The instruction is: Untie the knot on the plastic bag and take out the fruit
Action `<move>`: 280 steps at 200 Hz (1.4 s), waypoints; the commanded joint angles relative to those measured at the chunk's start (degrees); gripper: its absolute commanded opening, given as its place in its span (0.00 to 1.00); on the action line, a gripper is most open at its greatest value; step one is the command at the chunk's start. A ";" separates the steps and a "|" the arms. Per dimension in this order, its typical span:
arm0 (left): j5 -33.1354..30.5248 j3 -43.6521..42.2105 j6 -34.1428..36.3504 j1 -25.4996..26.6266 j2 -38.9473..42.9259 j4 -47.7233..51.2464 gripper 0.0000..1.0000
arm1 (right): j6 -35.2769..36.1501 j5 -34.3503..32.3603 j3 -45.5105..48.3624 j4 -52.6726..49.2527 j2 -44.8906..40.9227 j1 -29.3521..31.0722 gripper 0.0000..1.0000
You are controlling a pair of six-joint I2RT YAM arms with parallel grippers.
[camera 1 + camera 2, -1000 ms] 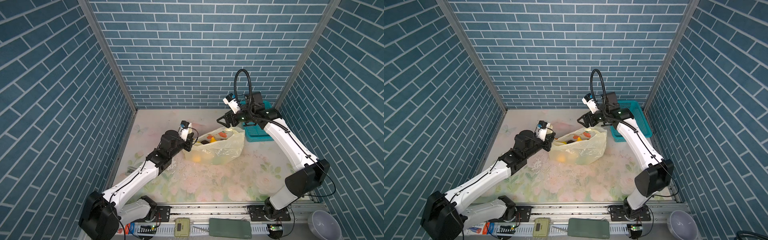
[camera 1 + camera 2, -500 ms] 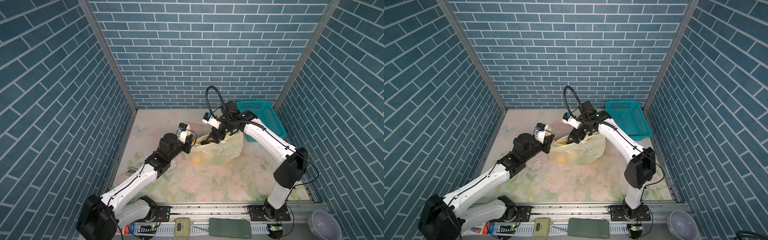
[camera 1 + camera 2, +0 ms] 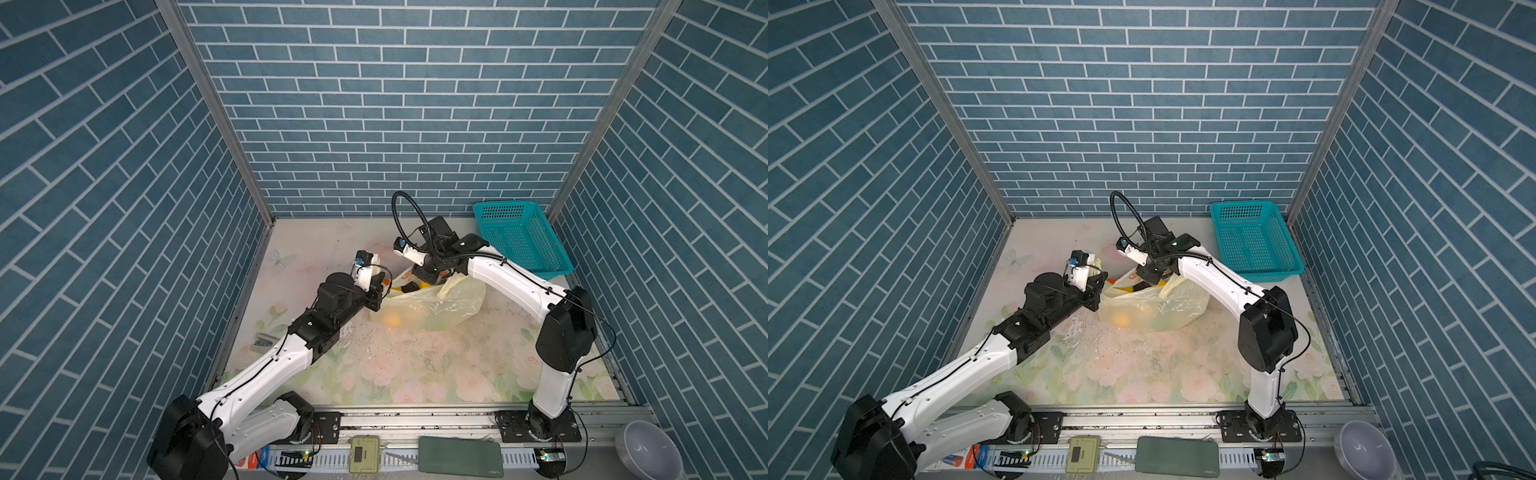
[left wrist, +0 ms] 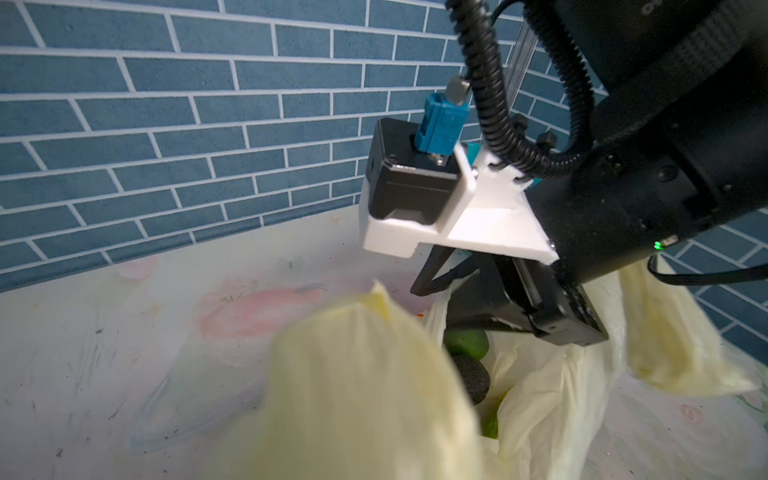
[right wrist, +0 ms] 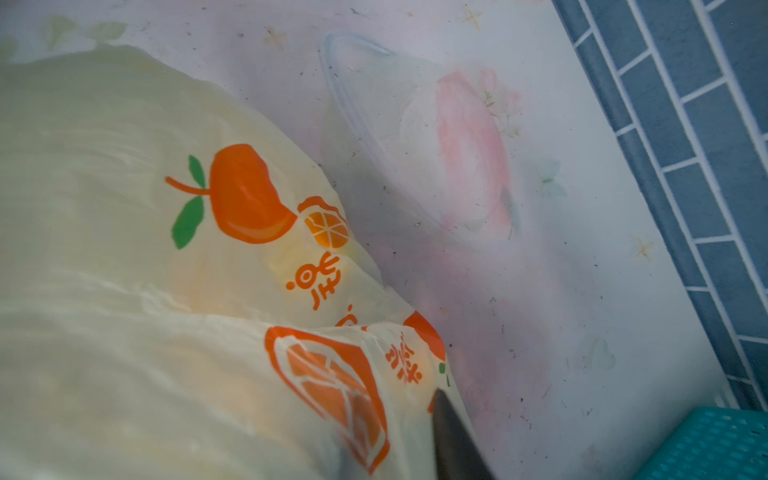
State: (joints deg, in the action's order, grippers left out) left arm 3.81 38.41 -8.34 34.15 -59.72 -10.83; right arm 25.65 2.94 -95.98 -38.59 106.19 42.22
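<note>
Top views: left gripper pinches the rim of the plastic bag, right gripper sits inside after fruit, jaws hidden, so probably grab-and-lift next.

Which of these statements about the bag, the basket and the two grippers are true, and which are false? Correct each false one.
1. The bag lies on the table, mouth open. True.
2. The basket stands beside the left arm. False: it stands in the far corner on the right arm's side.
3. The right gripper reaches into the bag's mouth. True.
4. The left gripper hovers clear of the bag. False: it is shut on the bag's edge.
5. The bag's prints are blue. False: they are orange with green leaves.
6. A green fruit shows inside the bag. True.
</note>
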 commanded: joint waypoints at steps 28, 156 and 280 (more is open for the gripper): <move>-1.69 -1.01 -0.10 0.39 2.96 2.16 0.63 | -5.77 -4.83 1.95 2.72 -5.12 -0.66 0.00; -23.52 10.01 0.91 3.95 -11.60 10.97 0.99 | -12.22 -5.83 1.12 0.59 -11.98 -0.85 0.00; -28.01 5.90 1.96 0.05 -9.85 19.71 0.59 | -15.24 -1.26 5.95 4.81 -12.88 -9.90 0.00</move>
State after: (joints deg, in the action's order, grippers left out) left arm -24.73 44.42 -7.01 34.41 -71.44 6.44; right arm 12.75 -0.78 -90.45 -36.05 93.38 34.09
